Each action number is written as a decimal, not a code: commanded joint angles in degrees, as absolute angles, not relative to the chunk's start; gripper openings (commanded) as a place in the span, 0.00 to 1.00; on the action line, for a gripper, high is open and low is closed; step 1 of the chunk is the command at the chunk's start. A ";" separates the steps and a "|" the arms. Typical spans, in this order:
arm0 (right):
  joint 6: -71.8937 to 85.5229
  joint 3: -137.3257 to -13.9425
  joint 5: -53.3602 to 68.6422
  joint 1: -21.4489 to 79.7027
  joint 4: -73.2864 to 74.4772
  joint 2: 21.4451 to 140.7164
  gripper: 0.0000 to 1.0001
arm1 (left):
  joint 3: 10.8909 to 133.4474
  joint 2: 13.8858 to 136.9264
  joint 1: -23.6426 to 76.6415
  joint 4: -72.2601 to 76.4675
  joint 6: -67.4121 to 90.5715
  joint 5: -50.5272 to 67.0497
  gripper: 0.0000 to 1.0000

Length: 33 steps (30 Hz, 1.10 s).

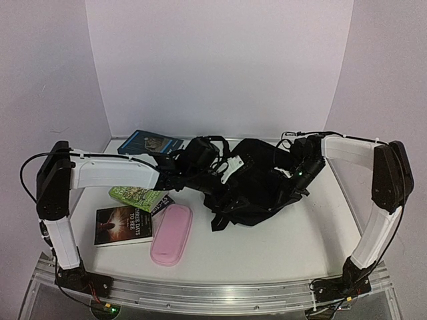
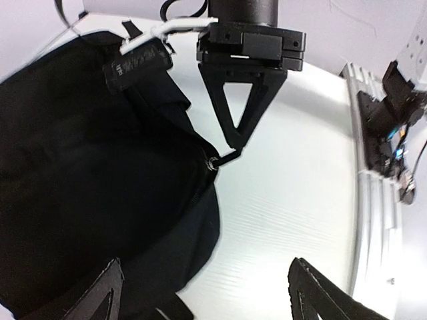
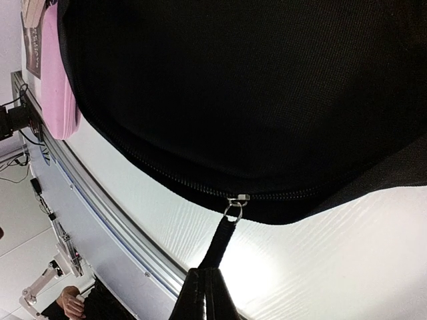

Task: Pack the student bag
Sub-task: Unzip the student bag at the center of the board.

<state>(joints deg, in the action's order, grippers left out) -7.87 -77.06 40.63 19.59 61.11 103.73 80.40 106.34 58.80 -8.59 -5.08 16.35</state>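
The student bag (image 1: 257,183) is a large soft black backpack lying flat in the middle of the table, its straps trailing toward the front. My right gripper (image 1: 298,179) is at its right side. In the right wrist view it (image 3: 207,293) is shut on the black zip pull (image 3: 222,241), which hangs from the metal slider (image 3: 237,199) on the zip. The left wrist view shows the same pinch (image 2: 227,155). My left gripper (image 1: 222,173) is at the bag's left side; in its own view it (image 2: 213,293) is open and empty over the bag's edge (image 2: 193,233).
A pink pencil case (image 1: 172,233) lies at the front, left of the bag's straps. A dark book (image 1: 123,225), a green book (image 1: 137,195) and a blue book (image 1: 150,142) lie on the left. An aluminium rail (image 1: 213,293) runs along the front edge.
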 commanded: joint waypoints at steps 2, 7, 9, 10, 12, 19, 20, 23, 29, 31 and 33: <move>-7.13 -78.80 41.97 19.82 62.33 104.09 0.00 | 91.94 114.86 60.04 -17.18 -24.11 12.20 0.85; -6.97 -78.88 42.46 19.84 62.20 104.75 0.00 | 99.55 121.65 61.28 -21.33 -28.51 8.60 0.81; -6.90 -78.97 42.59 19.85 62.21 104.81 0.00 | 100.54 122.94 61.35 -21.36 -28.91 8.64 0.79; -6.84 -79.07 42.67 19.86 62.28 104.85 0.00 | 100.58 123.29 61.42 -21.03 -28.91 8.93 0.78; -6.69 -79.18 42.71 19.82 62.26 104.79 0.00 | 100.78 124.04 61.51 -21.21 -28.99 9.54 0.75; -6.73 -80.04 39.26 19.48 62.33 103.72 0.00 | 98.05 123.29 62.81 -21.86 -28.20 7.13 0.26; -6.88 -80.33 37.98 19.18 62.34 103.66 0.00 | 96.92 122.32 62.93 -21.19 -27.66 7.07 0.21; -7.96 -81.57 32.46 17.40 62.35 103.78 0.00 | 92.71 119.08 63.08 -18.51 -26.02 6.78 0.09; -10.22 -86.57 24.43 11.97 62.46 107.96 0.00 | 88.96 115.34 63.59 -16.19 -24.27 6.76 0.00; -11.00 -88.11 22.69 10.13 62.43 109.86 0.00 | 88.94 115.38 64.11 -16.51 -24.34 5.92 0.00; -11.93 -90.25 19.95 8.49 62.46 112.12 0.00 | 88.80 115.48 64.79 -16.85 -24.35 5.18 0.00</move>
<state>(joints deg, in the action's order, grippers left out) -9.16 -85.81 28.72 11.78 61.56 108.25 89.34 118.80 63.51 -16.42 -25.27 6.76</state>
